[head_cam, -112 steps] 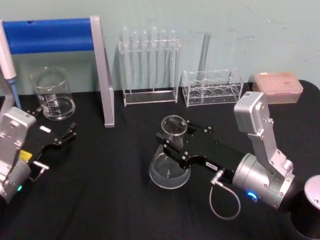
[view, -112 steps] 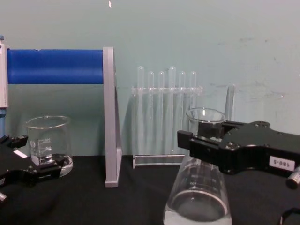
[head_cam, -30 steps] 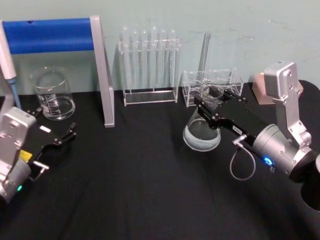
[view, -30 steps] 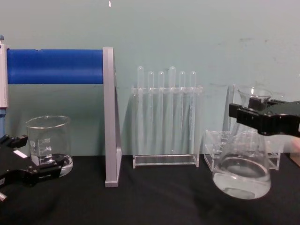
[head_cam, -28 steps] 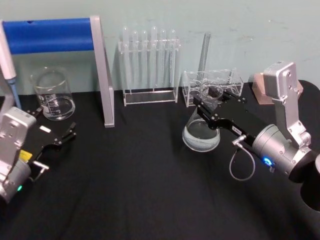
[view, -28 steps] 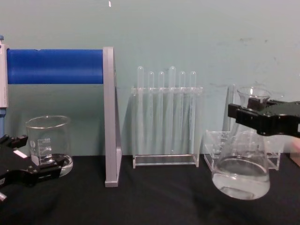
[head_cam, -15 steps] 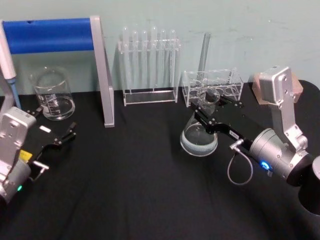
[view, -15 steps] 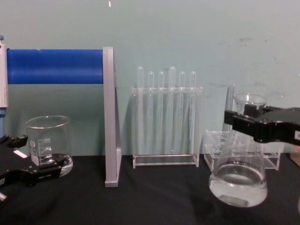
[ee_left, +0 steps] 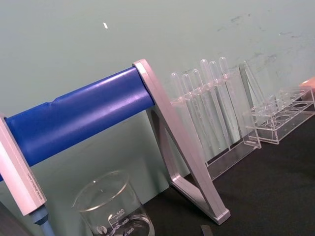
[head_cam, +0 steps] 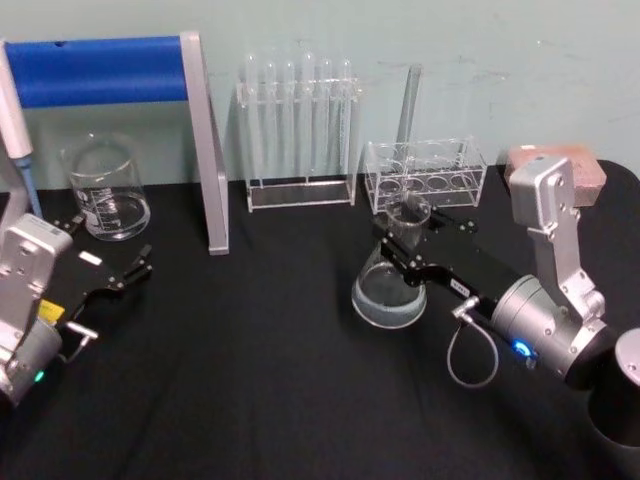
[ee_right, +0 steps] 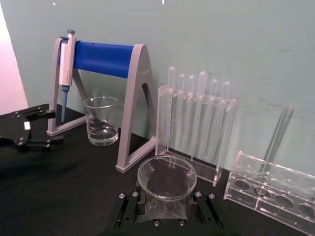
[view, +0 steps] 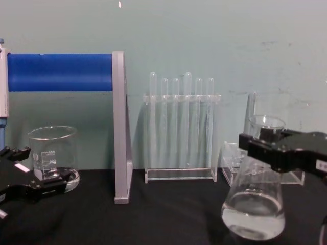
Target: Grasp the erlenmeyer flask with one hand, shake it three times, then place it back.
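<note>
The right end effector (head_cam: 403, 247), matte black with flat jaws and a small white label, pinches the narrow neck of the erlenmeyer flask (head_cam: 388, 285) just under its flared rim. The flask is smooth clear glass, conical with a wide round base, and holds a shallow pool of clear liquid. It hangs below the jaws, slightly tilted; whether its base touches the black table (head_cam: 250, 390) cannot be told. Just beyond this end effector stands a low clear-plastic rack (head_cam: 425, 178) with round holes. Farther to its left, a tall transparent rack (head_cam: 298, 195) holds thin test tubes (head_cam: 305, 110). The left end effector (head_cam: 112, 240) rests well apart, fingers spread, beside a cylindrical glass beaker (head_cam: 105, 190).
</note>
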{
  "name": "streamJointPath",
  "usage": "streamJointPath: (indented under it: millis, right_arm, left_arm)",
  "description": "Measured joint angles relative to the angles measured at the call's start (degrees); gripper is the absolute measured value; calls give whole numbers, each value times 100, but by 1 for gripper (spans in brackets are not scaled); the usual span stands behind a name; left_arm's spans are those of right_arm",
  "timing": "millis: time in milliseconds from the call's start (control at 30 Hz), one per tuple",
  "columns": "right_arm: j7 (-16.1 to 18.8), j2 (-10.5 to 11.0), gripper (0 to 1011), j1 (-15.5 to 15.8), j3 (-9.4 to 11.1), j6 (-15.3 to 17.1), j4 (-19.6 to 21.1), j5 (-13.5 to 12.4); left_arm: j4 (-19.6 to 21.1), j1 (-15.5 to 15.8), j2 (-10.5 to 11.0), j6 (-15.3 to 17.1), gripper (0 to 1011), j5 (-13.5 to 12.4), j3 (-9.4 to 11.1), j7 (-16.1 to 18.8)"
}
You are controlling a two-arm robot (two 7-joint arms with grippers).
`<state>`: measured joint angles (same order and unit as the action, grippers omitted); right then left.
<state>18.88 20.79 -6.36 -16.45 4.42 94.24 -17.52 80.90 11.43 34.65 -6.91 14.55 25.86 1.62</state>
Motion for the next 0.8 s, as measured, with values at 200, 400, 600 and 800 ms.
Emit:
streamJointPath:
  millis: [200, 400, 600, 800]
  right_arm:
    - [69, 18, 449, 27, -66, -72, -72, 1]
    - [113, 25, 449, 51, -137, -103, -133, 12]
    - [131, 17, 449, 56, -200, -140, -220, 29]
    - [142, 3, 449, 55, -246, -157, -302, 52]
  left_arm:
    - [0, 0, 0, 0, 1001, 0, 0, 0]
    - [0, 0, 0, 0, 1001, 0, 0, 0]
    - [0, 0, 0, 0, 1001, 0, 0, 0]
    - [0, 0, 0, 0, 1001, -1, 0, 0]
